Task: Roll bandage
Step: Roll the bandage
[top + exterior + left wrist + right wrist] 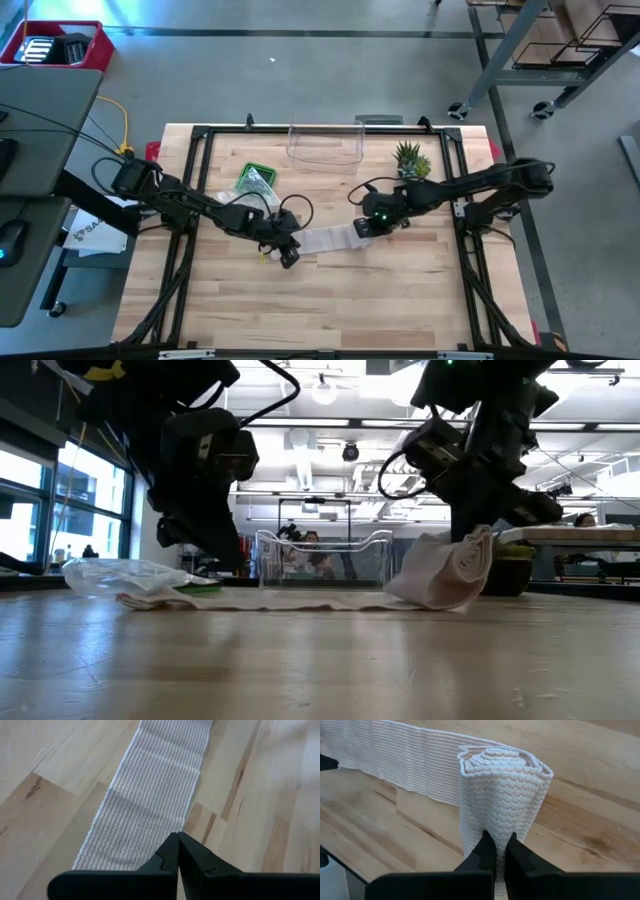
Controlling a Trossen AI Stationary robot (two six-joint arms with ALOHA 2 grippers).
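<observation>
Bandage of white ribbed fabric point(330, 238) lies near the middle of the pale wooden table point(330, 310), part rolled and part laid out flat. Its rolled end point(502, 795) is lifted off the boards at the right, and the loose strip point(150, 795) runs from it toward the left arm.

The right gripper point(496, 851) is closed on the lower part of the roll, with fabric pinched between its two dark fingers; in the low view the roll point(450, 570) hangs tilted under that gripper, its bottom edge just touching the table. The left gripper point(178, 851) is shut, its fingertips pressed together above the left end of the flat strip; they neither pinch the cloth nor press down on it.

Behind the bandage, toward the far edge, stand a clear plastic open-topped box point(325, 143), a small green potted plant point(411, 160) and a green tray holding a crumpled clear plastic bag point(256, 180), all well apart from the strip. The near half of the table is bare wood, bounded at the sides by the black metal frame rails point(478, 285).
</observation>
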